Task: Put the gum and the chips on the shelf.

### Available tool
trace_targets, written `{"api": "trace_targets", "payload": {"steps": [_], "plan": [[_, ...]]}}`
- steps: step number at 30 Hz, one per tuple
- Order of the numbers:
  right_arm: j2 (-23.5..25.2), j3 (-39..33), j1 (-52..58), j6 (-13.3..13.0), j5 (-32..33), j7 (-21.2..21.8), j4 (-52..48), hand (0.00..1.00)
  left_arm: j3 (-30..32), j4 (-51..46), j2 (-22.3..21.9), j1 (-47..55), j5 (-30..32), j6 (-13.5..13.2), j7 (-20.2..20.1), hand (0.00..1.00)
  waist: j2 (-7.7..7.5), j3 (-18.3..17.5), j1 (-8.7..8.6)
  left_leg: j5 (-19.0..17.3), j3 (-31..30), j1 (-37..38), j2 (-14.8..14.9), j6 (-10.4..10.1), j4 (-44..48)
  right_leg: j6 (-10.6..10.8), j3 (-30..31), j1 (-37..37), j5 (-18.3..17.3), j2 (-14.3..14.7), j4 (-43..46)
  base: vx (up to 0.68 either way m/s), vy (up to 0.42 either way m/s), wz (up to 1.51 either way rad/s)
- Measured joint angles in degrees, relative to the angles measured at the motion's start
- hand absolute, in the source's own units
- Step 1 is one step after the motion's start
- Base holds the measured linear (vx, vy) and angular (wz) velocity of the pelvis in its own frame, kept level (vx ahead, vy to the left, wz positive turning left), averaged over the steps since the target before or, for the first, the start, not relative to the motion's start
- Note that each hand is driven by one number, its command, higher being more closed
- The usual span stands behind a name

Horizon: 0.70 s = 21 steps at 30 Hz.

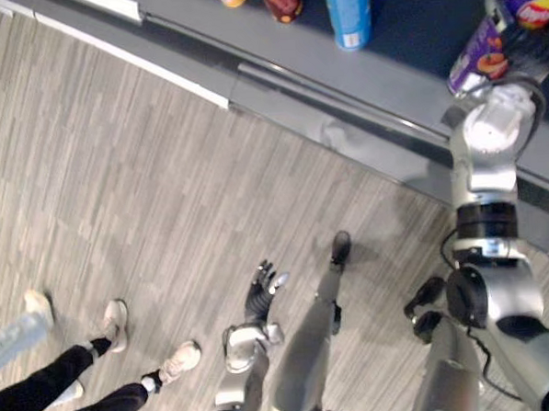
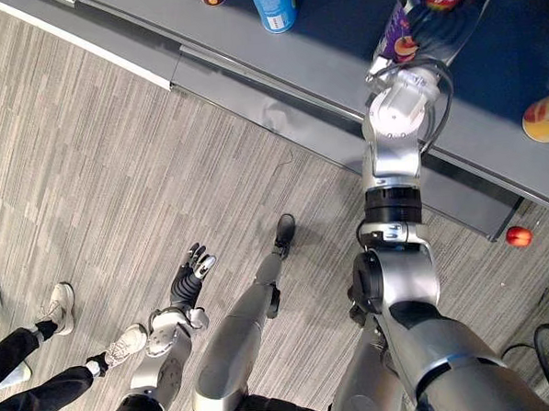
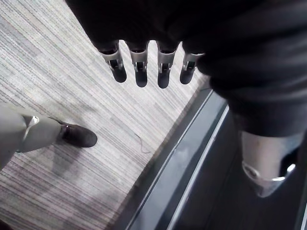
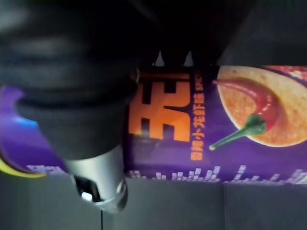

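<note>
The purple chips can (image 4: 230, 143) carried big orange characters along its side, with a line of small orange characters next to them, beside a picture of a crisp with a red chilli. A red and yellow logo sat near one end of it. Print on the blue can (image 1: 348, 13) was too small to read.

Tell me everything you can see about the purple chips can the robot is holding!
The chips can is a tall, glossy purple tube with orange writing, a picture of a chip with a red chili, and a yellow edge at one end. It is tilted over the dark shelf. The right hand is curled round it. I cannot tell whether it touches the shelf.
</note>
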Motion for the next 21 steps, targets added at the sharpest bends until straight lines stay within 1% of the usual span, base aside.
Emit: {"api": "trace_targets", "payload": {"steps": [5,6,8,13,15,18,21], "plan": [[0.5,1.9,2.1,-0.9,-0.1,1.3,-0.4,1.00,0.0,0.1,-0.9,0.0,0.0,0.0,0.0,0.00,0.00,0.0,-0.41,0.0,0.2,0.5,0.0,0.0,0.0,-0.2,0.1,0.1,-0.5,-0.3,0.8,0.01,-0.048,-0.01],[0.6,2.5,2.8,-1.2,-0.1,1.5,-0.5,0.00,0.0,0.4,-0.9,0.0,0.0,0.0,0.0,0.00,0.00,0.0,-0.47,0.0,0.3,0.8,0.0,0.0,0.0,-0.2,0.2,0.3,-0.5,-0.2,0.9,0.00,-0.045,-0.05],[0.9,3.2,3.8,-1.1,0.0,1.9,-0.3,0.00,0.0,0.8,-0.9,0.0,0.0,0.0,0.0,0.00,-0.01,0.0,-0.50,0.0,0.6,1.3,0.0,0.0,0.0,-0.2,0.6,0.5,-0.5,-0.2,0.8,0.00,-0.040,-0.06],[4.2,3.1,9.2,2.5,0.0,2.8,4.4,0.00,0.0,1.8,-0.9,0.0,0.0,0.0,0.0,0.00,-0.02,0.0,-0.50,0.0,1.0,1.5,0.3,0.0,0.0,-0.2,1.1,0.5,-0.4,0.2,0.6,-0.01,-0.041,-0.04],[4.4,3.7,9.5,2.2,0.0,3.6,4.6,0.00,0.0,2.7,-0.9,0.0,0.0,0.0,0.0,0.00,-0.06,0.0,-0.57,0.2,1.4,1.6,0.6,0.2,0.0,-0.2,1.3,0.5,-0.2,0.5,0.5,0.01,-0.053,-0.09],[4.3,4.2,9.7,2.4,0.0,3.7,5.0,0.00,0.0,2.9,-0.9,0.0,0.0,0.0,0.0,0.00,-0.09,0.0,-0.70,0.1,1.8,2.3,0.9,0.1,0.0,-0.3,1.8,0.9,-0.2,0.8,0.0,0.00,-0.050,-0.10],[4.4,4.4,10.8,2.4,0.0,4.3,5.0,0.00,-0.1,3.3,-0.8,0.0,0.0,0.0,-0.1,0.00,-0.29,-0.1,-0.97,-0.1,2.1,2.4,1.5,-0.1,0.0,-0.5,1.9,1.3,0.4,1.7,-0.8,0.01,-0.054,-0.09]]}}
